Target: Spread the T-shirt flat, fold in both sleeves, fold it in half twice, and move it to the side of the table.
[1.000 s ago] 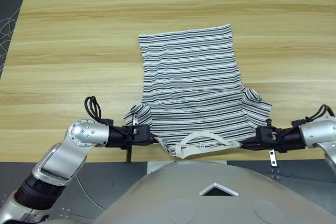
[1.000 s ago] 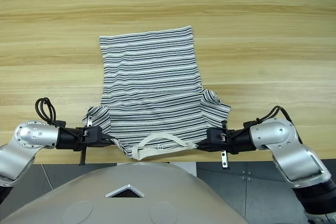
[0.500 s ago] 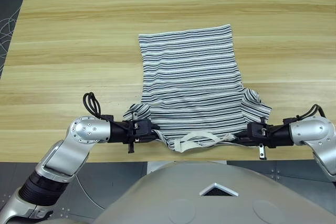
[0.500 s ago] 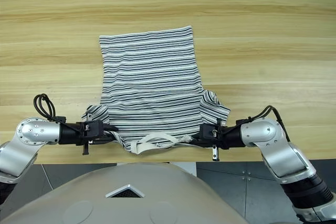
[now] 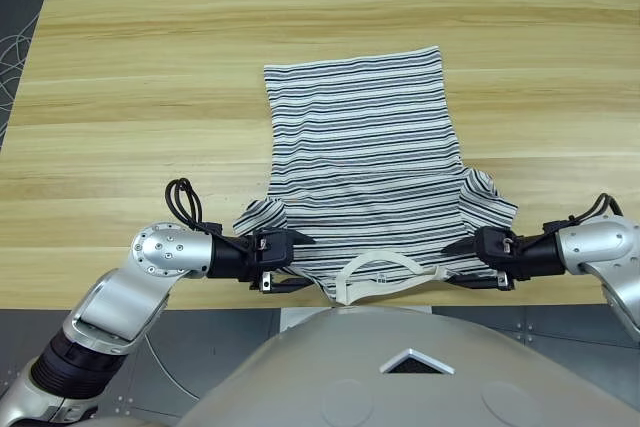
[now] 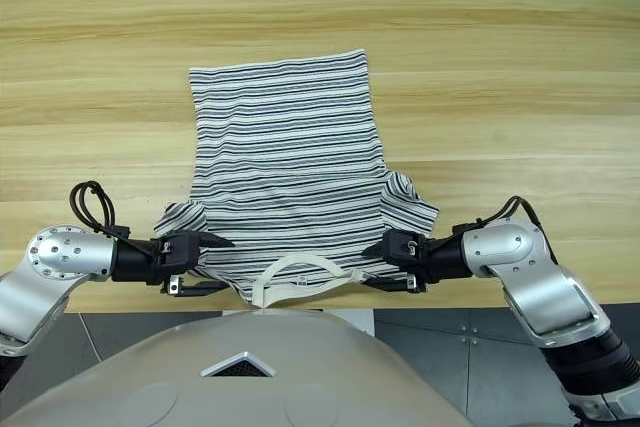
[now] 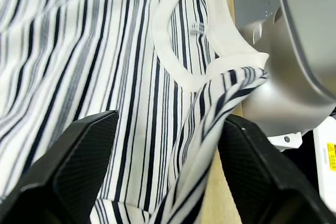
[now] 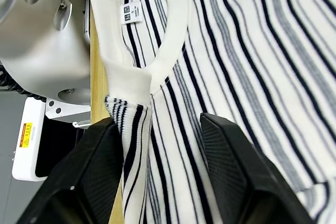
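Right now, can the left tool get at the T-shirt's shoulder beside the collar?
Likely yes: the left tool is open with the T-shirt shoulder fabric lying between its fingers, and nothing else is in the way.

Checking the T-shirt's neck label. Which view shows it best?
The right wrist view: the label lies flat and close up inside the collar. The left wrist view shows it smaller. In the eye views it is too small to make out.
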Motion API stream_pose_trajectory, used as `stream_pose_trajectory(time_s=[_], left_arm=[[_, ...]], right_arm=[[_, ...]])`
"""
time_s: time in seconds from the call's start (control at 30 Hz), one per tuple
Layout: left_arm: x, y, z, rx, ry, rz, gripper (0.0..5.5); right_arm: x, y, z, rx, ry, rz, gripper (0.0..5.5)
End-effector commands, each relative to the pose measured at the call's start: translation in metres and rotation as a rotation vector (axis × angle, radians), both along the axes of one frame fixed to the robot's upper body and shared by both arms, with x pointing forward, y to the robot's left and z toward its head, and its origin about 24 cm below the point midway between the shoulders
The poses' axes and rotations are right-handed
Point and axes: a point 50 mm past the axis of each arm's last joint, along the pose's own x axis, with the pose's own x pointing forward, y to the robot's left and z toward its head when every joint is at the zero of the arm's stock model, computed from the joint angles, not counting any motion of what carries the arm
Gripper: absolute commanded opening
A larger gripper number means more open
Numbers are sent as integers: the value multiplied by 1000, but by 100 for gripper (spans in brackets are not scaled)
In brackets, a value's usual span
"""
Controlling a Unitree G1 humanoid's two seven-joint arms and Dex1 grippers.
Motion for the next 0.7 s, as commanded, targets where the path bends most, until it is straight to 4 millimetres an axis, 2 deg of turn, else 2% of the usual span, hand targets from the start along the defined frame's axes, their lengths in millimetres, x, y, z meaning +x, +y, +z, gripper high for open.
stream_pose_trajectory(time_s=[0.03,0.27,0.33,0.37,0.43,0.53,0.63,0.7], left_arm=[[5,4,16,-34,12,-9,329],[3,8,28,-78,51,-32,329],[3,7,30,-94,54,-32,329],[6,7,31,-96,43,-22,329],[21,6,32,-125,0,60,329],[59,11,24,-69,-145,289,329],[88,14,8,28,-249,456,329],[100,9,-2,63,-279,496,329]], right_arm=[[8,-4,26,47,-4,22,248],[9,-16,56,153,70,29,248],[13,-16,60,176,58,6,248],[22,-15,60,198,31,-54,248],[45,-11,55,212,-61,-202,248],[78,-4,35,107,-237,-394,248],[96,5,14,-2,-332,-464,248],[105,12,4,-27,-356,-488,248]])
